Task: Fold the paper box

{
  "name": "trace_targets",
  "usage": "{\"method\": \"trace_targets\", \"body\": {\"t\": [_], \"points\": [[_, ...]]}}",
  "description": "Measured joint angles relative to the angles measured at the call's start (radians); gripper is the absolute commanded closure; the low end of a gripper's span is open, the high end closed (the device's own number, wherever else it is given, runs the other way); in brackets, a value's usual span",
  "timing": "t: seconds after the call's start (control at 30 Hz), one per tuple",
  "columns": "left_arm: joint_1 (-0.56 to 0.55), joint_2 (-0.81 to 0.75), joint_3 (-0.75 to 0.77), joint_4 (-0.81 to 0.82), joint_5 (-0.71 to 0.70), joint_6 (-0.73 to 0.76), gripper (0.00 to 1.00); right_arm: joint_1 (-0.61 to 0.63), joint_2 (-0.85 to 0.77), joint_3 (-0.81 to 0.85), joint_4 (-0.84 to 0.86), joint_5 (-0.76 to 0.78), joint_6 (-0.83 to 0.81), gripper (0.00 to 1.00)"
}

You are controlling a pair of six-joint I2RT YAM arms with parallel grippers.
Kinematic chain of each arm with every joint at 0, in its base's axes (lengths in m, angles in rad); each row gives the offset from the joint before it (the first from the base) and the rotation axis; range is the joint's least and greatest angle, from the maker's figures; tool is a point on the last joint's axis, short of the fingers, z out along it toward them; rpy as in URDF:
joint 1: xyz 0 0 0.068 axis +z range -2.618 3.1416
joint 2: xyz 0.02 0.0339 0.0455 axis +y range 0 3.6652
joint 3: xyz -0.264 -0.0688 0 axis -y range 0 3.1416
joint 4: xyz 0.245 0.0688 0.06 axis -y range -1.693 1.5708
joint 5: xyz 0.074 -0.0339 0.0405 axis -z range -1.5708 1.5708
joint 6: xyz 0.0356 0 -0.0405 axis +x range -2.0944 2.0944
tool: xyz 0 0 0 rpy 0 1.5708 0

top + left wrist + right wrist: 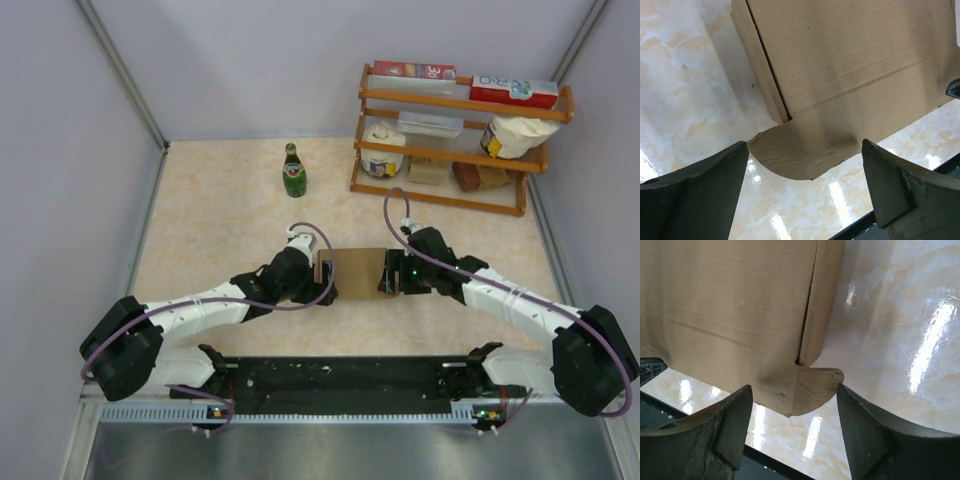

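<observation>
paper box (355, 270) centre | green bottle (293, 172), wooden rack (440, 198) behind, well apart

Your left arm (195, 312) and right arm (515, 300) have white links, black joints, purple cables (386, 208); fingers (695, 195) are dark wedges.

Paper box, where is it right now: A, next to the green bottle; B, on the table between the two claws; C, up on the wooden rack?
B: the paper box lies on the table with the left claw at one end and the right claw at the other.
</observation>
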Motion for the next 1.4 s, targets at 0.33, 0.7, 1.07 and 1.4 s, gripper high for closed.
{"method": "trace_targets", "body": {"t": [0.33, 0.7, 1.07, 1.4], "points": [[0.000, 0.000, 0.022, -0.027, -0.022, 0.005, 0.01, 0.000, 0.030, -0.007, 0.021, -0.007, -0.004, 0.32], [-0.005, 0.027, 0.052, -0.037, -0.031, 0.011, 0.06, 0.000, 0.047, -0.007, 0.034, -0.018, -0.014, 0.36], [-0.021, 0.052, 0.053, -0.038, -0.010, 0.008, 0.09, 0.000, 0.055, -0.007, 0.048, -0.060, -0.013, 0.40], [-0.023, 0.053, 0.053, -0.036, 0.005, 0.003, 0.17, 0.000, 0.058, -0.007, 0.057, -0.094, -0.008, 0.44]]}}
